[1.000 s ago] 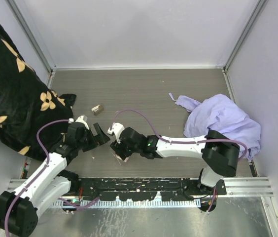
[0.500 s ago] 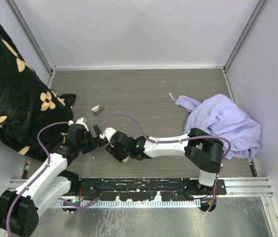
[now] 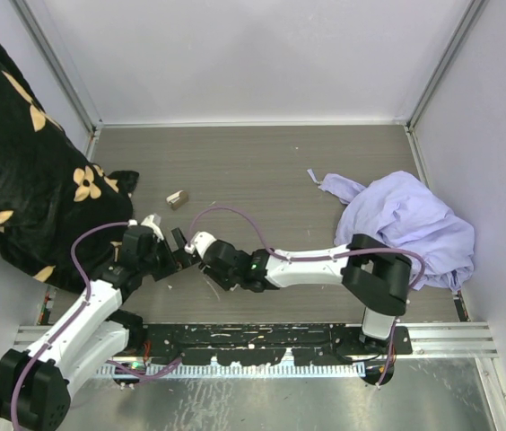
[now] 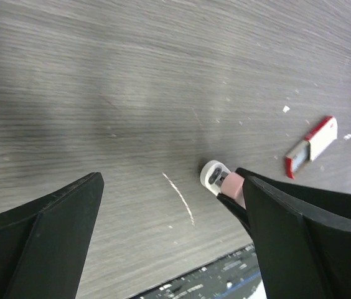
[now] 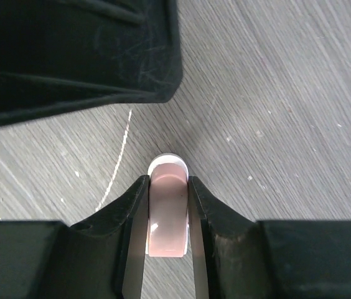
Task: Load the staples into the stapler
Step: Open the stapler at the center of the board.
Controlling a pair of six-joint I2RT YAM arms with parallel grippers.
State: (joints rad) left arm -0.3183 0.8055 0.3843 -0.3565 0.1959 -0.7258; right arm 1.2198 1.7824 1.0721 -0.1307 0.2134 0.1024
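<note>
Pinching stapler (image 5: 166, 215), right claw (image 5: 167, 182); left claw (image 4: 174, 182) splayed alongside; staples (image 4: 311, 146) near.

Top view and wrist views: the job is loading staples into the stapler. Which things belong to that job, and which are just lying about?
For the job: stapler, pinched in the right hand; staples, the red-and-white box.
Lying about: tan block; purple cloth; black flowered cloth.

Red-and-white staples box (image 4: 310, 146) lies flat, apart from pink stapler (image 5: 166, 212).
</note>
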